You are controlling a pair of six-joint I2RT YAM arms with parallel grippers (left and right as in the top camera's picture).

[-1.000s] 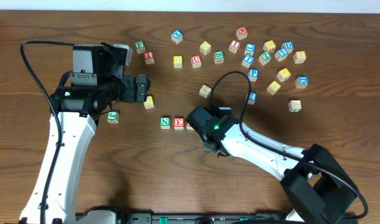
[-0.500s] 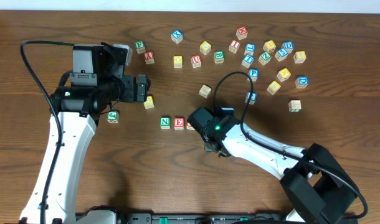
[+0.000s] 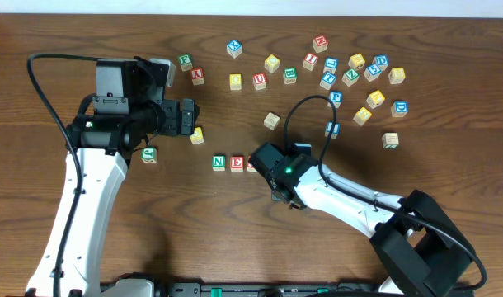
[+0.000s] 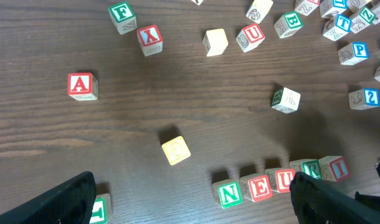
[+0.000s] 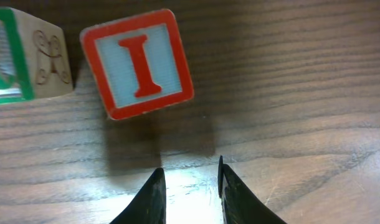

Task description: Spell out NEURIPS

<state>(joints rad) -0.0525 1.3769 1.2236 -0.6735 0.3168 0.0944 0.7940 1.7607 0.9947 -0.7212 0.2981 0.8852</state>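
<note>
In the left wrist view a row stands on the wood: green N (image 4: 229,194), red E (image 4: 260,188), red U (image 4: 283,179), green R (image 4: 311,168) and red I (image 4: 336,168). Overhead, N (image 3: 218,162) and E (image 3: 237,163) show, and the right arm hides the rest of the row. My right gripper (image 5: 190,167) hovers just in front of the I cube (image 5: 138,62), its fingers a little apart with only bare wood between them. The R (image 5: 22,59) sits left of the I, which is tilted. A blue P (image 3: 336,98) lies loose at the back. My left gripper (image 4: 196,208) hangs wide open above the table.
Several loose letter cubes lie scattered at the back right (image 3: 350,70). Near the left arm are a red A (image 4: 82,86), a green F (image 4: 121,15), a yellow cube (image 4: 175,150) and a green-lettered cube (image 3: 149,154). The right arm's cable (image 3: 305,107) loops over the table.
The right wrist has shifted only very slightly. No cube has moved and the left arm is still.
</note>
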